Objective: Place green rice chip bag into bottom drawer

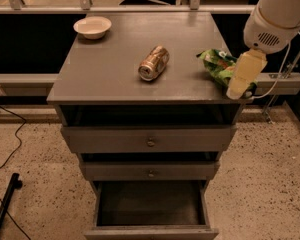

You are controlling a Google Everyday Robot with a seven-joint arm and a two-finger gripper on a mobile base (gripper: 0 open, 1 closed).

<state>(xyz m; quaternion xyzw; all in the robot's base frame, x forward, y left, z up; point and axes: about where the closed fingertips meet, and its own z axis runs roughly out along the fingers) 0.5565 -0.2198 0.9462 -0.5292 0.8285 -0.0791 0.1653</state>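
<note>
Taking the soda can as the landmark, lying on its side near the middle of the grey tabletop, a small white bowl sits well to its left and farther back, near the rear left corner. To the can's right, well apart from it and close to the right edge, lies the green rice chip bag. It is a crumpled, bright green foil bag with patches of white and yellow-orange print, and it lies flat, not upright. Its long axis seems to run diagonally from back-left to front-right, ending near the front right corner. Farthest right of the can, the tool hangs from the pale arm over that corner. Its lower end overlaps the bag's front-right end, so most of the bag lies to the left of it and a little behind. Whether the tool is wide, narrow or already gripping cannot be told from this view, nor whether it touches the foil. Below the can, at the foot of the cabinet, the bottom drawer stands pulled out with its dark inside showing, beneath two drawers with small knobs. The pick probably turns on closing across the bag's short width near this end.
</note>
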